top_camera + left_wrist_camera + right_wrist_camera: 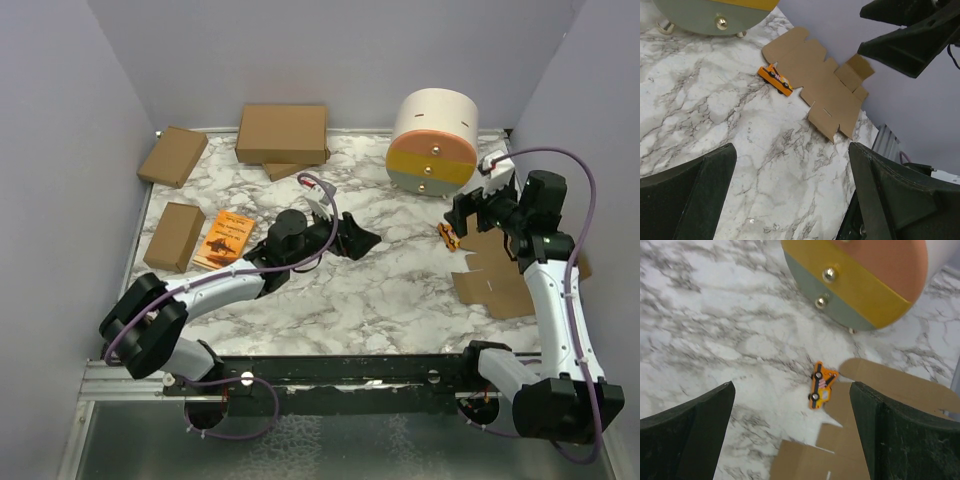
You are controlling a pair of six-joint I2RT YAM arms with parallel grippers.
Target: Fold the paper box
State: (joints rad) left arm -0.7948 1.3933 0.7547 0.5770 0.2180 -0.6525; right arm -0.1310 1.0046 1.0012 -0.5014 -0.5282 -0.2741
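Your paper box [497, 283] lies flat and unfolded at the right edge of the table [380, 290], its long axis along that edge and its far end just beside an orange toy car [447, 237]. Your right gripper [466, 215] hangs above that end, jaws wide and empty. The left gripper [360, 240], equally wide, sits mid-table, well apart, so the right arm is nearer.

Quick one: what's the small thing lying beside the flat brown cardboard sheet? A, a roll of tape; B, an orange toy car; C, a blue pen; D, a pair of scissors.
B: an orange toy car lies at the edge of the flat paper box.
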